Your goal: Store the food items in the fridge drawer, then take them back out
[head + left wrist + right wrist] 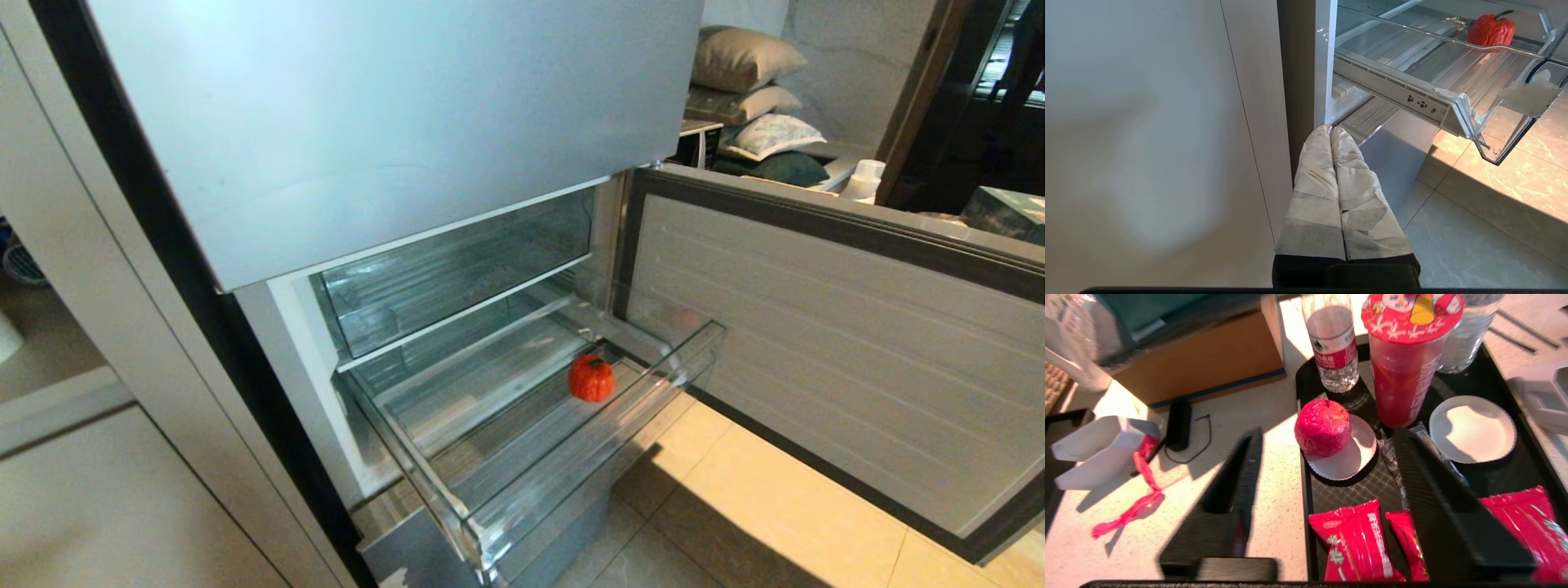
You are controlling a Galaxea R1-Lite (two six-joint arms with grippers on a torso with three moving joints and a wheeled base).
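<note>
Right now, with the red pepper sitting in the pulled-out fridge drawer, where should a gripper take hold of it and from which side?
Grip the red pepper across its rounded, lobed body, coming from above. It sits upright on the ribbed floor of the fridge drawer, stem up, near the drawer's right wall, with open space overhead. The clear front lip blocks a level approach, and the short stem looks too small to hold.

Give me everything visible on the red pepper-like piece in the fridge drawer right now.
The pepper-like piece is small, glossy red and lobed, plastic-looking, with a short dark stem on top. It sits upright on the ribbed floor of the pulled-out clear fridge drawer, toward the open-door side, back from the front lip. Nothing but the drawer floor touches it; no gripper is near it.
</note>
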